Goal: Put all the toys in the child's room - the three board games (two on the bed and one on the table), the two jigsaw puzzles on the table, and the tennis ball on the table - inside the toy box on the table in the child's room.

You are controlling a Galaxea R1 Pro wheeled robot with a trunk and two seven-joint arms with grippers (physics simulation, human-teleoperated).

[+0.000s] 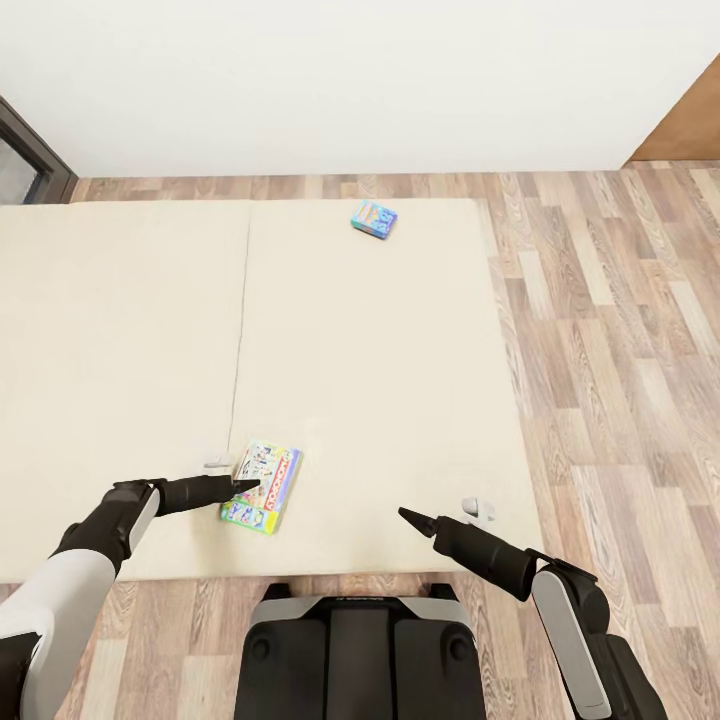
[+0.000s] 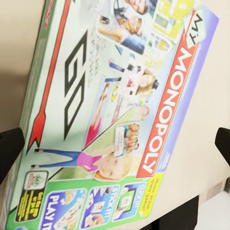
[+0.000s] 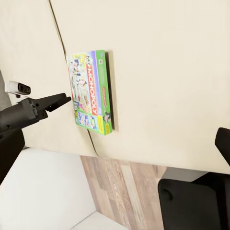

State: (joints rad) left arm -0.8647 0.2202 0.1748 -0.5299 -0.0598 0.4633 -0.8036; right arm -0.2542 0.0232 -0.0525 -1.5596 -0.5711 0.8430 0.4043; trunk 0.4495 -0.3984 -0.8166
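the white-green board game (image 1: 263, 487) lies flat near the bed's (image 1: 380, 400) front edge, long axis running front to back. left gripper (image 2: 115, 143) hangs wide open over it, holding nothing. right gripper (image 1: 403, 514): finger spread cannot be told.

A plain white wall (image 1: 350, 80) runs across the back of the room; wood-plank flooring (image 1: 610, 330) in mixed brown and grey tones covers the ground; a dark-framed opening (image 1: 25, 155), perhaps a door or window, sits at the far left edge; a warm brown wooden panel (image 1: 690, 125) angles in at the far right corner; the light is soft and even, casting only faint shadows.
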